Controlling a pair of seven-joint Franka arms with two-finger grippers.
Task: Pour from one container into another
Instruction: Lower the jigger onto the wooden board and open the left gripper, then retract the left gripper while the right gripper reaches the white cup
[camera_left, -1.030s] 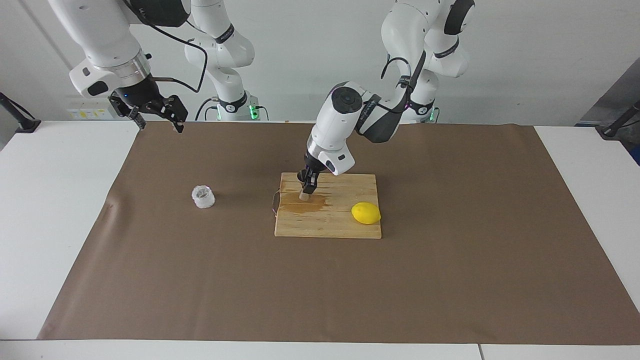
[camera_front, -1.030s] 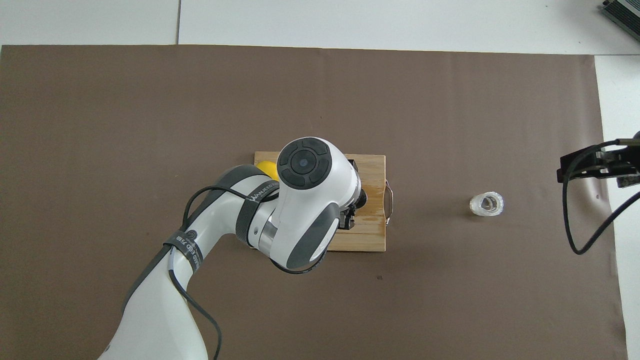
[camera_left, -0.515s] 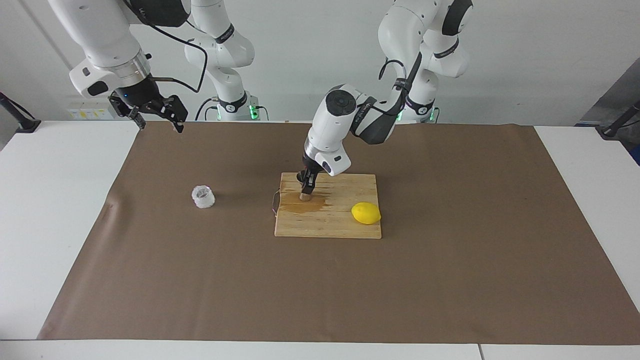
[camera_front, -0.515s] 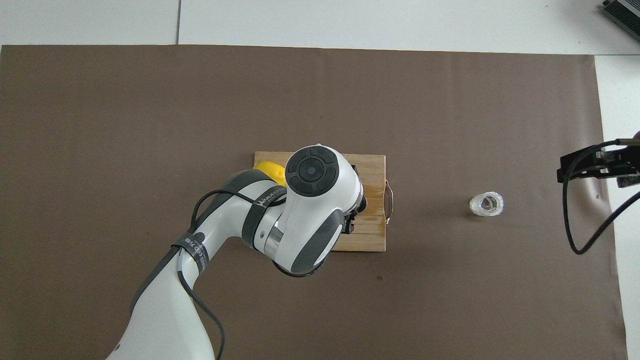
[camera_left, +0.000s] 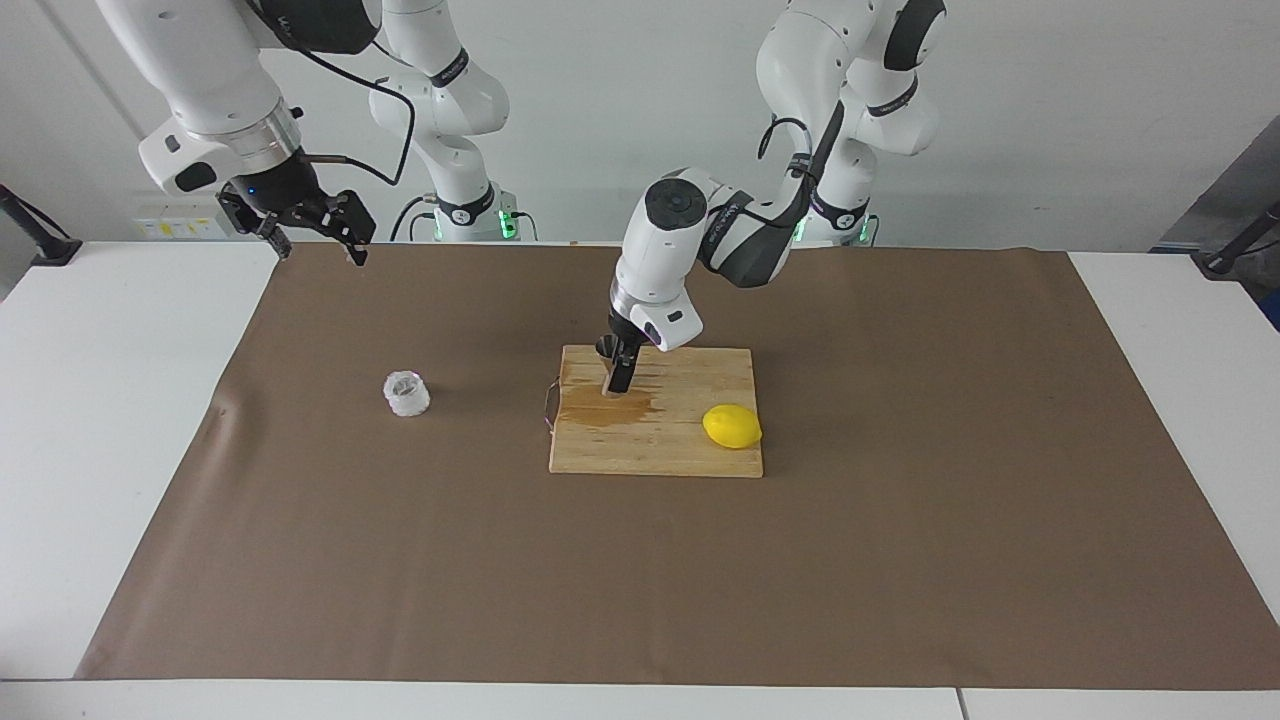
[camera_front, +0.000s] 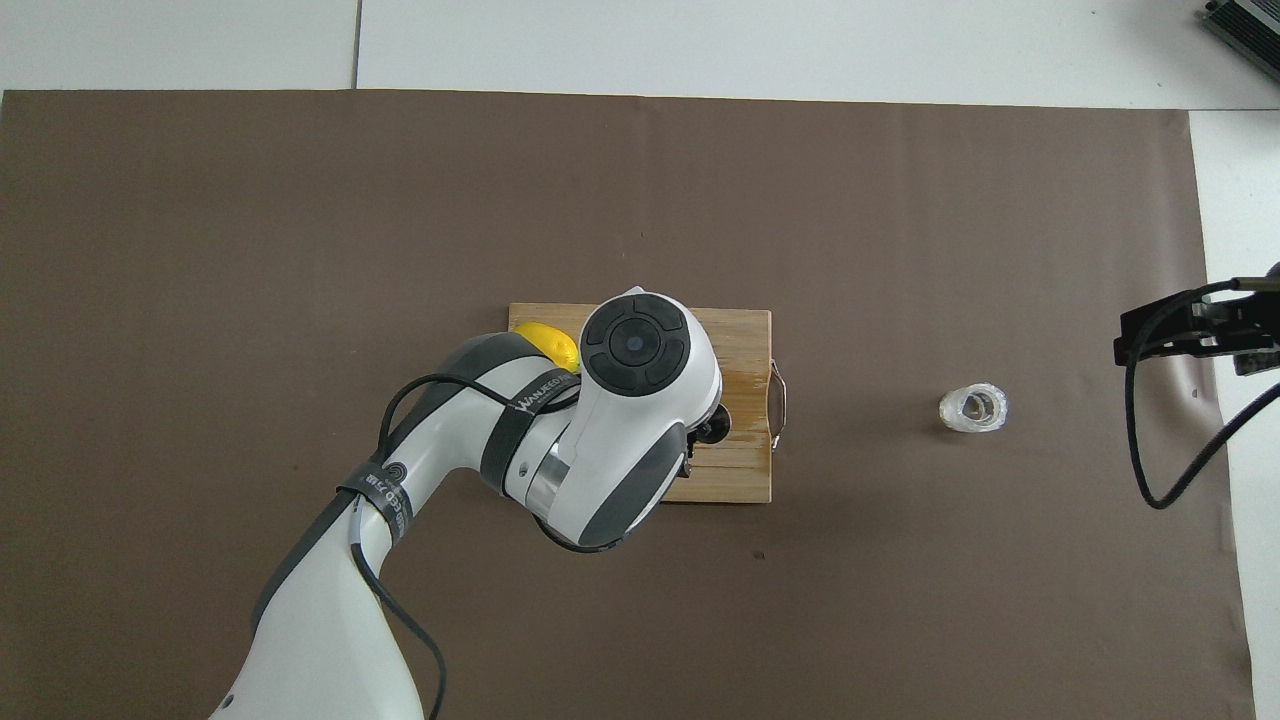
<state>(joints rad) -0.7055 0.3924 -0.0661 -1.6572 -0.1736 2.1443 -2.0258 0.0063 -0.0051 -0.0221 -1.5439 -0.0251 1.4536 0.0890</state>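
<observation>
Jigger (camera_left: 607, 366) stands on the wet cutting board (camera_left: 700, 450) with the left gripper (camera_left: 613, 368) right around it; can't tell whether its jaws grip. Lemon (camera_left: 732, 426) shares the board. Glass cup (camera_left: 406, 393) sits well apart toward the right arm's end. Right gripper (camera_left: 312, 238) waits above the mat's end edge, jaws apart.

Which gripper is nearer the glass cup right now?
Right. The right gripper hangs in the air near the cup's end of the table; the left gripper is over the cutting board, at the jigger.
</observation>
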